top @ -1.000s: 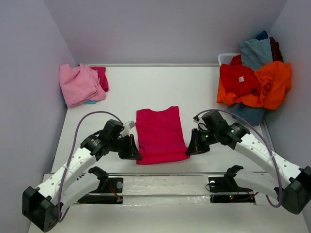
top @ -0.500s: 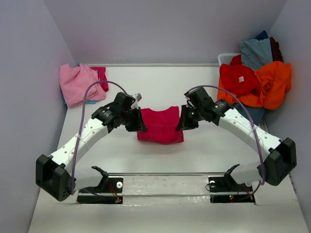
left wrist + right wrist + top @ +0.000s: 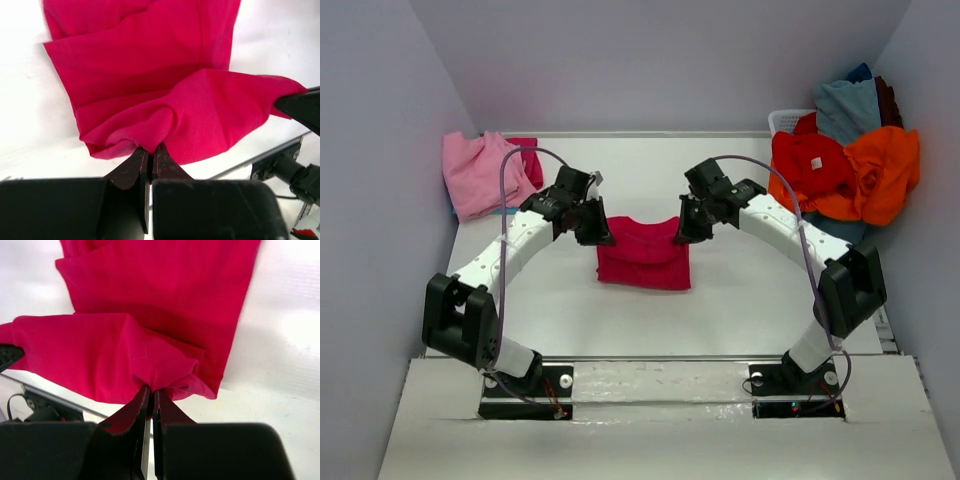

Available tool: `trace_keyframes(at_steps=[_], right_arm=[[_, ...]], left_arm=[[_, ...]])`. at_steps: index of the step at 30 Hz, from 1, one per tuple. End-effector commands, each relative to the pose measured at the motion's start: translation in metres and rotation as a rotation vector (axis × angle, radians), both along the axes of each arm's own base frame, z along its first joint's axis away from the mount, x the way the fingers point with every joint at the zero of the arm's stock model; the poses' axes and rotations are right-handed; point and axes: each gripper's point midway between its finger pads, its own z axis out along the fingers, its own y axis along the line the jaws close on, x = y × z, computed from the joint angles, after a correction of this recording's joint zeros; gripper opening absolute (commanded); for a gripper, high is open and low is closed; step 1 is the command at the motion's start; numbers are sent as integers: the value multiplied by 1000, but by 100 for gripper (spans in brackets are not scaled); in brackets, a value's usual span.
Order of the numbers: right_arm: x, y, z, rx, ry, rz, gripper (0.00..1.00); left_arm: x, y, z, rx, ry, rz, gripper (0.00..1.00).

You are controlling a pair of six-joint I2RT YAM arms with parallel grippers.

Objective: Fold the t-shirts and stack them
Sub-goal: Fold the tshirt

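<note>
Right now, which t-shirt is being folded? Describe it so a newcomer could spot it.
Start at the white table; midway between the two arms lies a crimson-magenta t-shirt. The left end effector and right end effector pinch the corners of its near edge, carrying it toward the far edge. Unlike the pink pile far left and the orange-red heap far right, it sits alone, half folded.

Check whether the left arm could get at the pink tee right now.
Probably not yet. Nothing stands between it and the pink tee, which lies near on its side, but the left gripper is shut on the crimson tee.

The crimson t-shirt (image 3: 150,75) runs off both wrist views' top edges.
</note>
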Motion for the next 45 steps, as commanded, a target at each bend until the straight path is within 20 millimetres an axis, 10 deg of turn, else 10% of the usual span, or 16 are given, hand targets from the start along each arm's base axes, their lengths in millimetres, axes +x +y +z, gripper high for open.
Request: trace_keyframes(at_steps=[1, 17, 31, 32, 34, 40, 45], right_arm=[[43, -3, 20, 6, -107, -58, 7], [123, -15, 38, -12, -216, -148, 7], [223, -40, 17, -28, -291, -265, 7], [229, -38, -3, -44, -262, -261, 10], [244, -39, 3, -45, -272, -267, 37], [264, -39, 9, -59, -291, -250, 100], [254, -42, 25, -54, -301, -249, 100]], left_arm=[[38, 2, 21, -25, -105, -1, 6], [130, -12, 49, -59, -196, 20, 6], [233, -17, 31, -64, -244, 133, 9], [240, -16, 28, -55, -246, 149, 25], [260, -12, 16, -31, -225, 177, 96], [269, -12, 10, -23, -221, 192, 99], [259, -4, 28, -27, -239, 196, 99]])
